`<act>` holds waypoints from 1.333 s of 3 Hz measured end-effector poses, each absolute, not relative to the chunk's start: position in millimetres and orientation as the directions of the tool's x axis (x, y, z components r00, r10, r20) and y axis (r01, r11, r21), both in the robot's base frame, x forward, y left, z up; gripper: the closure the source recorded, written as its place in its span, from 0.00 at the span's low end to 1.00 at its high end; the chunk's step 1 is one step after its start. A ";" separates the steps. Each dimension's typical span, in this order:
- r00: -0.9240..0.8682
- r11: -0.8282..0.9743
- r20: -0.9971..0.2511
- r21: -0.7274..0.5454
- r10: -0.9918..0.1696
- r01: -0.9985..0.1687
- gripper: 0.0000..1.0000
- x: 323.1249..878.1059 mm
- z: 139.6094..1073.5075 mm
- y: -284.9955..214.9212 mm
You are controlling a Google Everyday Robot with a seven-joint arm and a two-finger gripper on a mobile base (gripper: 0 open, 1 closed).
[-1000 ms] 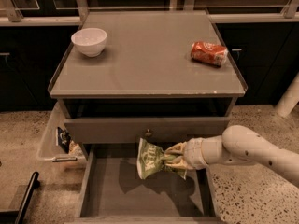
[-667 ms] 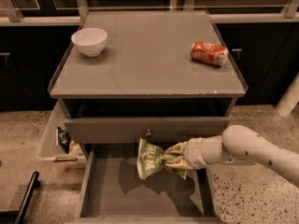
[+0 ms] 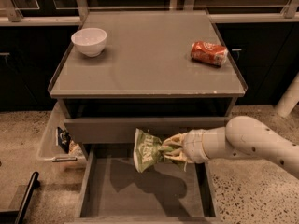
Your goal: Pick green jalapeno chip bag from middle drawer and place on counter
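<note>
Cataloguing 8 items, near to far.

1. Gripper (image 3: 172, 148): near right, above the open drawer, reaching in from the right on a white arm (image 3: 252, 141). Its fingers are clamped on the bag's right edge. We judge the pinch was taken there because the crumpled foil offers a fold to hold.

2. Bag (image 3: 145, 149): green, crumpled, with white lettering. It hangs in the air just left of the gripper, off the drawer floor, where its shadow lies. We take it to be raised so that it passes over the drawer walls.

3. Drawer (image 3: 140, 197): near centre, pulled out toward us, with its floor bare where we can see it. We judge it stands open to give access from above.

4. Upper drawer front (image 3: 103, 129): shut, directly behind the bag. The bag must rise past it.

5. Counter (image 3: 149, 64): farther and higher than the drawer, and the goal of the task. Its wide middle lies bare between items 6 and 7, and we judge this the safest spot to set the bag.

6. Bowl (image 3: 88, 41): white and upright, at the counter's far left corner, well apart from the bag.

7. Can (image 3: 209, 53): orange-red, lying on its side at the counter's far right. In our judgement it could roll if brushed.

8. Side bin (image 3: 49, 139): on the cabinet's left. Its contents are small and dark, and we cannot tell what they are.

Status: we judge the pick made and the placing not yet done.
</note>
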State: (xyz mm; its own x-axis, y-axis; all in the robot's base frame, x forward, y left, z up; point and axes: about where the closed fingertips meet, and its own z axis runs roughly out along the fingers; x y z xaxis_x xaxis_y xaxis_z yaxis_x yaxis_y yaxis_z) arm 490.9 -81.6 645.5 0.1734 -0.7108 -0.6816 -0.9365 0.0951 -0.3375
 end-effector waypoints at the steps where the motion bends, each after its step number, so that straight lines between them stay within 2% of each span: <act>1: 0.207 0.102 -0.640 -0.411 -0.740 -0.906 1.00 506.1 712.0 -87.8; 3: 0.240 0.124 -0.616 -0.488 -0.750 -0.864 1.00 528.2 816.3 -110.5; 4: 0.247 0.117 -0.620 -0.486 -0.744 -0.866 1.00 515.5 813.3 -102.5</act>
State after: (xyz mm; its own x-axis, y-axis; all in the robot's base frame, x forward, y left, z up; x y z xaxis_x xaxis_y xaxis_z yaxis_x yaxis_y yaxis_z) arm 515.5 -102.5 813.3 0.2473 -0.7445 -0.6201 -0.8659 0.1174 -0.4863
